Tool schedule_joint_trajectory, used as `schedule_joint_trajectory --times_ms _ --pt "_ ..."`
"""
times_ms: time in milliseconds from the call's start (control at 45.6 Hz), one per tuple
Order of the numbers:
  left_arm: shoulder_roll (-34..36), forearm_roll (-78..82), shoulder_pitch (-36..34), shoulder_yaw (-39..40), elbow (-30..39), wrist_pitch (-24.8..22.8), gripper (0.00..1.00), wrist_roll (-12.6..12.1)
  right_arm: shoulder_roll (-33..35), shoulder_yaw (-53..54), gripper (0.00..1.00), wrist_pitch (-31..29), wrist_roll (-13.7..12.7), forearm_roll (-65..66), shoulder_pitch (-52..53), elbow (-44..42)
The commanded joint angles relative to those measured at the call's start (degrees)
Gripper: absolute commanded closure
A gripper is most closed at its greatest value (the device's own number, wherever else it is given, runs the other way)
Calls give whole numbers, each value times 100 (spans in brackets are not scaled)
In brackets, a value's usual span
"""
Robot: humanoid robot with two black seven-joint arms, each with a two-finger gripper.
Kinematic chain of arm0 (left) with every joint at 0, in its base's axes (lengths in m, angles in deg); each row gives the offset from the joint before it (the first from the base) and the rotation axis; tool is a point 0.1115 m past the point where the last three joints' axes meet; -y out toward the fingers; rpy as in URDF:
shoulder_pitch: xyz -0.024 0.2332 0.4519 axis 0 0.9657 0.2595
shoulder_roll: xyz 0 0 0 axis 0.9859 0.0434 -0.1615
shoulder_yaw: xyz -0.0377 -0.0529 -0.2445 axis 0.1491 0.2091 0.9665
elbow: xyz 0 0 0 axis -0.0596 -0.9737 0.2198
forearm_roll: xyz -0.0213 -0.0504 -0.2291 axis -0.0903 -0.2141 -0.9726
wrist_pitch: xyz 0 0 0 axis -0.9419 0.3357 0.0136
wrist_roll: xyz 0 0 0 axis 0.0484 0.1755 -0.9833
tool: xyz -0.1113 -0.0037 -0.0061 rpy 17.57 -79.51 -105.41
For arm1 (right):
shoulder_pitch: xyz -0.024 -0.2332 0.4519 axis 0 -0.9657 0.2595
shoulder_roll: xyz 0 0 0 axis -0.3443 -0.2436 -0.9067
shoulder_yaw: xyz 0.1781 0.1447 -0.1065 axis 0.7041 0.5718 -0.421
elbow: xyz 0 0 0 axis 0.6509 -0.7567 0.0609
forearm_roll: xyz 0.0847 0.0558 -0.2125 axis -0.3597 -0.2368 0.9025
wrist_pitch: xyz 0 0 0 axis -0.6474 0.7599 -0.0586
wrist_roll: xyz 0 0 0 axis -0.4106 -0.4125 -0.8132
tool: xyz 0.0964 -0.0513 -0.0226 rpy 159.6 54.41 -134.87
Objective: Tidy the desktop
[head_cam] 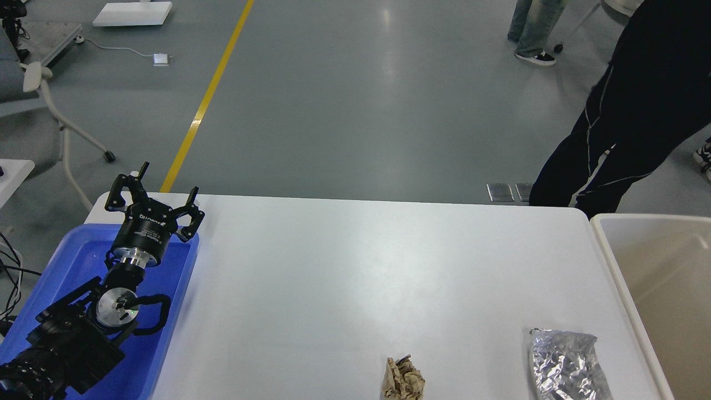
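Note:
The white desktop (pixel 344 278) fills the middle of the head view. A crumpled brown paper ball (pixel 402 380) lies at its near edge, and a crumpled silver foil bag (pixel 564 364) lies near the front right corner. My left gripper (pixel 154 199) is open and empty, held over the far end of the blue tray (pixel 78 261) at the left. My right arm and gripper are out of view. The white cup is also out of view.
A beige open bin (pixel 655 278) stands against the table's right edge. A person in black (pixel 627 111) stands behind the far right corner. A chair (pixel 44 105) stands on the floor at the far left.

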Motion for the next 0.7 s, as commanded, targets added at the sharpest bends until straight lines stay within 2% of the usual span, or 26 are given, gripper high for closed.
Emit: schedule_joint_trajectory --times_ms 0,88,220,680 --pt "0 -5 0 0 -1 0 0 0 -31 347 100 1206 -818 -357 -813 -191" --pt "0 4 0 0 -1 0 0 9 -145 567 100 1698 -994 -349 -1068 -182" --pt "0 -5 0 0 -1 0 0 0 -409 760 100 2033 -1162 -349 -1402 -191" --pt "0 4 0 0 -1 0 0 0 -1314 1182 100 2217 -1162 -542 -2334 -138"
